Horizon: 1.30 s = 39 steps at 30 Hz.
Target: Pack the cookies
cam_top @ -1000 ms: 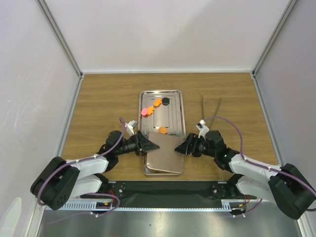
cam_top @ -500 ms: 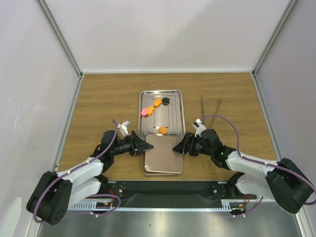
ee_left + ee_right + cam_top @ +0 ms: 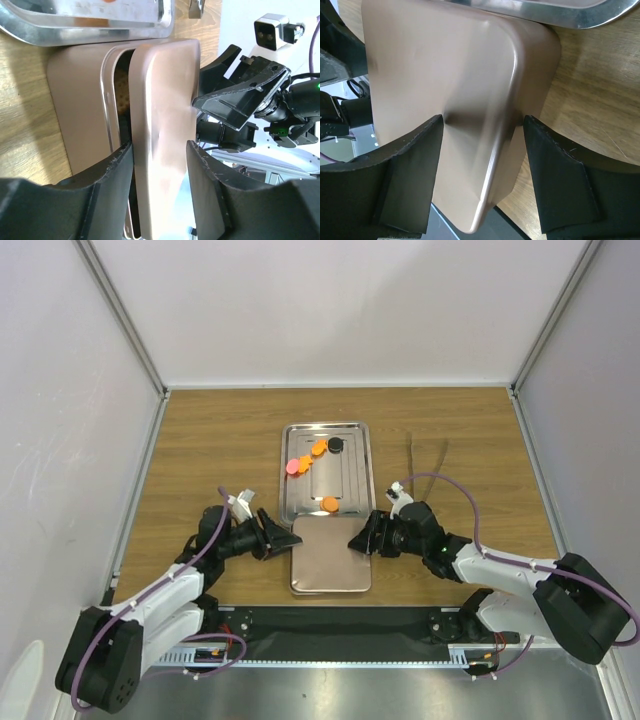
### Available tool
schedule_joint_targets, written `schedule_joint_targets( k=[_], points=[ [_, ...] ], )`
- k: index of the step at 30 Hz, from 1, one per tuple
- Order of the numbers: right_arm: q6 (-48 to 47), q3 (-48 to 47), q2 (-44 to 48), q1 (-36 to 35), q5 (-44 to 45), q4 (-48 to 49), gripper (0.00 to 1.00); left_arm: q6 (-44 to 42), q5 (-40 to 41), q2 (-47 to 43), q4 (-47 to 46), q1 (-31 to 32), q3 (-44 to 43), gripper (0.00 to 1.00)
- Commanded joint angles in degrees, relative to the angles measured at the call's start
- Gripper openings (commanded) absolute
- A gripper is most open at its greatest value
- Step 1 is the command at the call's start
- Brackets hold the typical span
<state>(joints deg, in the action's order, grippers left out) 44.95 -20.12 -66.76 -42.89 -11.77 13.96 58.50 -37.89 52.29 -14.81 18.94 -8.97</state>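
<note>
Two grippers at one pinkish lid (image 3: 330,558), my left gripper (image 3: 288,538) and my right gripper (image 3: 354,539) on opposite long edges, lid over its box (image 3: 80,110), cookies (image 3: 318,448) on steel tray (image 3: 354,466) beyond.

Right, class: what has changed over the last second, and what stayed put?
The lid, earlier tilted and askew, now lies lowered and square over the box. The left end effector drew back leftward; the right end effector barely shifted. Only the right still grips it. The cookies and tray are unmoved.
</note>
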Motion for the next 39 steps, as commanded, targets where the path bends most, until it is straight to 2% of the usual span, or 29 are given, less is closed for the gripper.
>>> schedule_joint_targets(
  k=[1,12,17,26,39],
  points=[
    [-1.0,-2.2,-0.03,-0.52,2.01,0.46,0.7,-2.69,0.53,-2.19,3.11,-1.01,-0.87,0.54],
    [-1.09,-2.99,0.49,-1.31,3.68,-1.3,0.7,-9.72,9.76,-5.53,19.97,-1.71,-6.05,0.6],
    [-1.79,-4.84,0.05,-2.19,5.26,-3.93,0.7,-12.18,12.05,-6.06,23.15,-1.8,-7.9,0.62],
    [-1.18,-7.56,-1.97,-4.12,8.86,-7.27,0.7,-13.32,11.61,-7.46,22.63,-0.66,-7.38,0.68],
    [-1.88,-14.77,-5.04,-9.05,17.3,-16.15,0.72,-11.57,14.16,-5.71,19.56,9.09,-7.29,0.7]
  ],
)
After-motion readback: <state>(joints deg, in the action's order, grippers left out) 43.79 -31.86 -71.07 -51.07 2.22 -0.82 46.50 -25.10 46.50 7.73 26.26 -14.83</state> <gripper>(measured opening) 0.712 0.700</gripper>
